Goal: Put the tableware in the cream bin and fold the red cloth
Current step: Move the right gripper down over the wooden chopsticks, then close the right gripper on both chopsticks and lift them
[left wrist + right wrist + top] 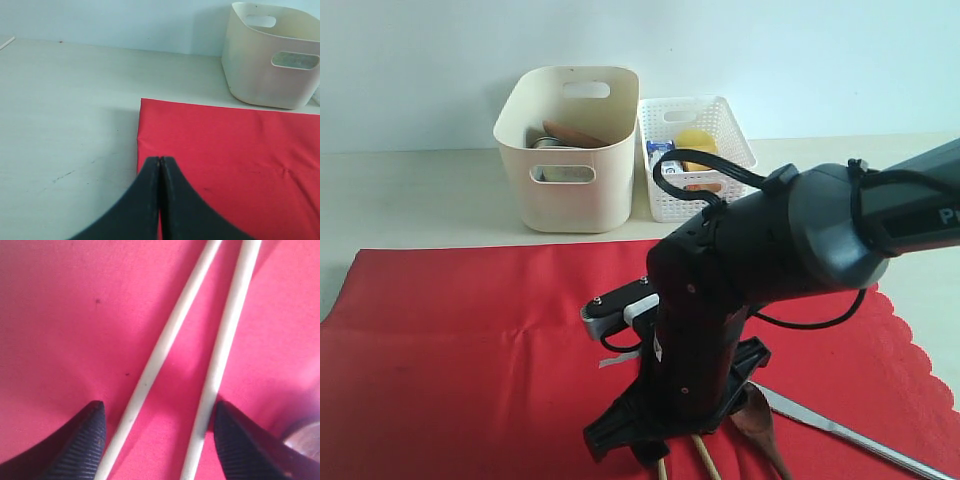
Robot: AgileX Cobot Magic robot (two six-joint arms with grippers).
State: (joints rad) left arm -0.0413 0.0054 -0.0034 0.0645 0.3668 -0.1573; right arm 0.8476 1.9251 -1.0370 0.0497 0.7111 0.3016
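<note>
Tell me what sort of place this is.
Likely a robot test setup staged like a dining table: a red cloth, two chopsticks lying on it, and a cream bin behind.

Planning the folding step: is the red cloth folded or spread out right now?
Spread out. The red cloth lies flat and wide over the table, with the chopsticks, spoon and knife resting on it.

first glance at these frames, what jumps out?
The big red cloth fills the foreground, with the black right arm bent low over its near edge. There the right gripper stands open astride the two chopsticks, with the spoon and knife beside them. Behind the cloth stands the cream bin, a brown plate inside, next to the white lattice basket.
</note>
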